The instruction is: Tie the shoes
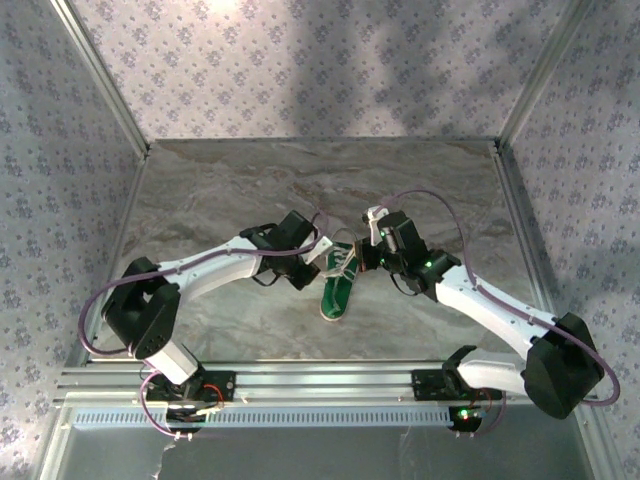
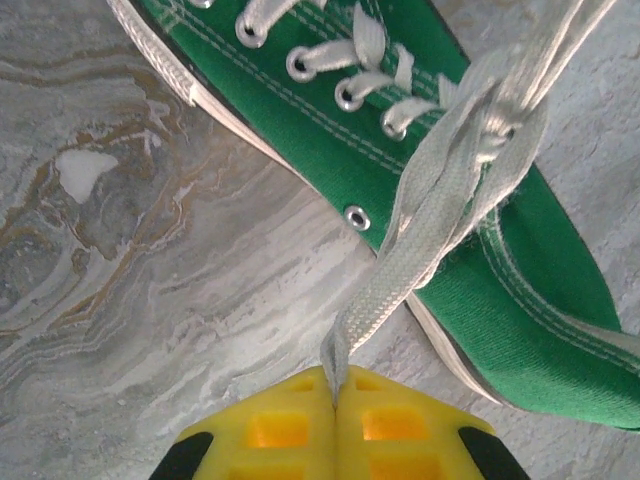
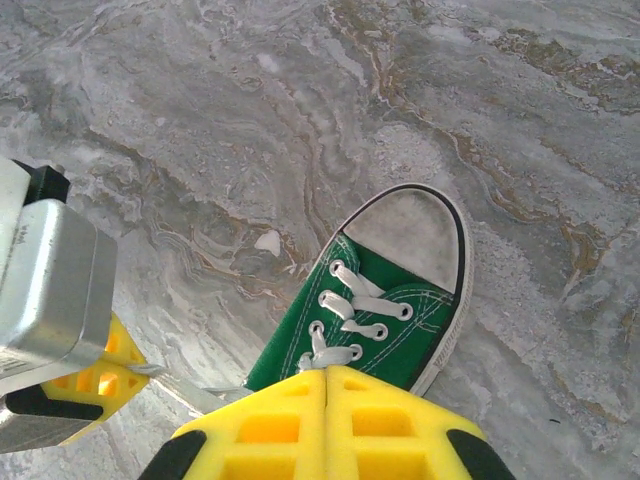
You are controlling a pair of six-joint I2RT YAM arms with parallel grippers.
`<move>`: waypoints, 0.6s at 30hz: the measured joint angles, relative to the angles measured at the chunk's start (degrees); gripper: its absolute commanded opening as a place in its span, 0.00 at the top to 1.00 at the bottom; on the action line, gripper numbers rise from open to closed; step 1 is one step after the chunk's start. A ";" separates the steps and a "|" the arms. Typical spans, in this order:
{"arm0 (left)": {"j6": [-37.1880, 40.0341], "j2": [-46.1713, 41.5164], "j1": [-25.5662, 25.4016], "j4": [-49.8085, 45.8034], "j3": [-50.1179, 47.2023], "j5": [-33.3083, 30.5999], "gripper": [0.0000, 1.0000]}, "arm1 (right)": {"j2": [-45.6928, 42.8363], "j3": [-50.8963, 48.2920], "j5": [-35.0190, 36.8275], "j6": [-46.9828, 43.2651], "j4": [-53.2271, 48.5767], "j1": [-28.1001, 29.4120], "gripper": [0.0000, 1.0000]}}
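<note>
1. Left pincer [image 2: 333, 378] is clenched on a flat white lace [image 2: 420, 230], which is drawn taut.
2. Right pincer [image 3: 326, 378] is clenched on another strand of that lace.
3. The small green canvas sneaker [image 3: 400, 300] with a white toe cap lies between them on the grey marbled surface [image 3: 200, 120].

Green canvas sneaker [image 3: 385, 300], woven white laces [image 2: 430, 230], on seemingly smooth marbled tabletop [image 2: 150, 280].

Arms [image 1: 215, 265] white w/ blk joints, purple cables [image 1: 82, 325], yellow gripper fingers [image 2: 270, 430], blk corners
</note>
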 measured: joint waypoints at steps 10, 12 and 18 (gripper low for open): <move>2.08 0.87 0.00 -1.51 0.00 -1.14 1.00 | 0.11 0.00 1.20 -0.39 -0.42 0.00 1.00; 2.34 0.94 0.00 -1.79 0.02 -1.88 1.00 | 0.11 0.00 1.95 -0.42 -0.92 0.00 1.00; 2.49 1.49 0.00 -1.90 0.98 -2.34 1.00 | 0.11 0.00 0.15 -0.68 -0.74 0.02 1.00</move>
